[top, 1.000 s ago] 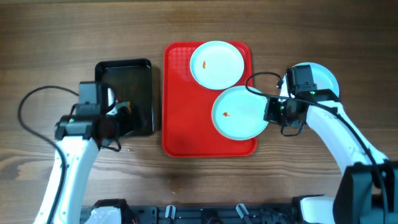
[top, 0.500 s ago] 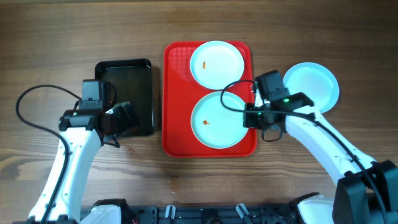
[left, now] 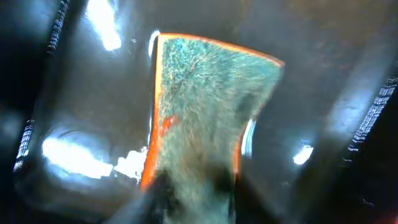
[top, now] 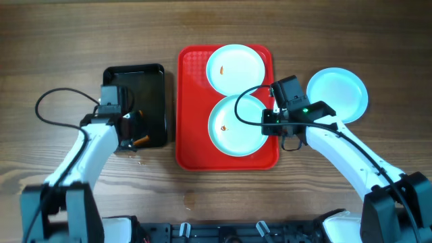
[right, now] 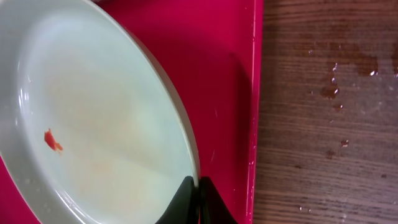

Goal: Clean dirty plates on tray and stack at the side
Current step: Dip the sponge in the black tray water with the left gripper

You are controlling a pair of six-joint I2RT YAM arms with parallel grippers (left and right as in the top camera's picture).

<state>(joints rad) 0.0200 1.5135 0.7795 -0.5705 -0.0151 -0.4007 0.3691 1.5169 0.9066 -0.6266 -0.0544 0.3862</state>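
Our red tray [top: 192, 145] holds two smeared plates: far plate [top: 235, 69] and near plate [top: 236, 128], whose rim our right gripper [right: 196, 198] pinches. One clean plate [top: 341, 91] lies aside. Our left gripper [top: 135, 135] meets the sponge [left: 205, 112]; we cannot tell its grasp.

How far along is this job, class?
Done: side plate sits beside the red tray, looking clean. In hand: right tool pinches near plate by its rim; left tool at the sponge in the black tray. Remaining: it and far plate show orange smears; nothing stacked.
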